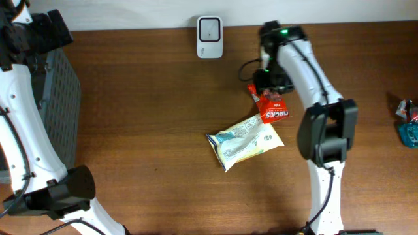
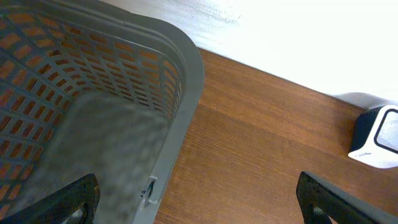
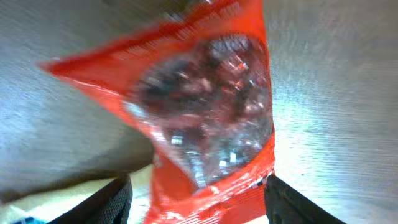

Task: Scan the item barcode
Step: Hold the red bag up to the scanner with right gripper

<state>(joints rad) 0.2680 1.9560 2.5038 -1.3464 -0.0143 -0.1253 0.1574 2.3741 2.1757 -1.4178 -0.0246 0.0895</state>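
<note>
A red snack packet (image 1: pixel 272 108) lies on the wooden table, its lower end resting on a white and yellow packet (image 1: pixel 245 140). My right gripper (image 1: pixel 262 90) hangs just above the red packet's far end. In the right wrist view the red packet (image 3: pixel 205 106) fills the frame, blurred, between the fingers of the right gripper (image 3: pixel 196 199). These stand open, with a gap beside the left finger (image 3: pixel 115 199). A barcode shows on the white and yellow packet. The white scanner (image 1: pixel 209 37) stands at the back edge. My left gripper (image 2: pixel 199 199) is wide open and holds nothing, above the basket rim.
A grey mesh basket (image 1: pixel 62 111) sits at the left of the table, and its rim (image 2: pixel 180 112) runs under my left gripper. The scanner (image 2: pixel 376 140) shows at the right of the left wrist view. Teal and red items (image 1: pixel 408 124) lie at the right edge.
</note>
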